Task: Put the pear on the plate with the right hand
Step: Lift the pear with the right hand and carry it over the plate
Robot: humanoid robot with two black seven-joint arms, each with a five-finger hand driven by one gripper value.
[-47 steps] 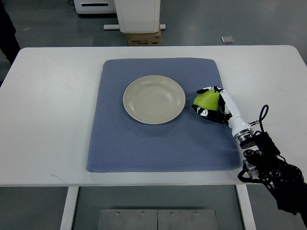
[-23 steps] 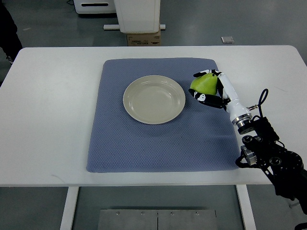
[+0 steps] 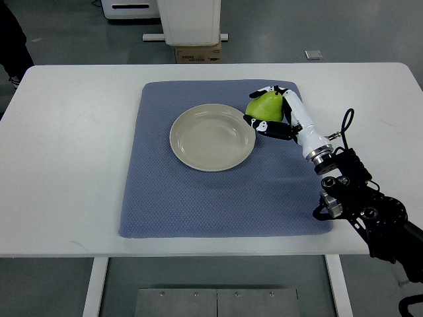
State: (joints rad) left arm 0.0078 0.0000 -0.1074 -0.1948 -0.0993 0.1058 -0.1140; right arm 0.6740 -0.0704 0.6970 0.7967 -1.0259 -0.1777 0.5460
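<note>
The right hand [image 3: 269, 112] comes in from the lower right, its white and black fingers [image 3: 263, 125] curled around a green pear [image 3: 265, 105], which it grips just beside the plate's right rim, toward the far side. The pear sits inside the hand, over the mat rather than over the plate; it is lifted clear of the mat. The plate [image 3: 212, 137], a pale round dish, lies on a blue mat [image 3: 198, 198] that spreads out around it on the white table [image 3: 66, 165]. The arm's dark wrist and cables [image 3: 357, 198] trail away from the plate toward the table's near right edge. Beyond the table, well behind the plate, a cardboard box [image 3: 197, 53] stands on the grey floor under a white cabinet [image 3: 190, 20].
</note>
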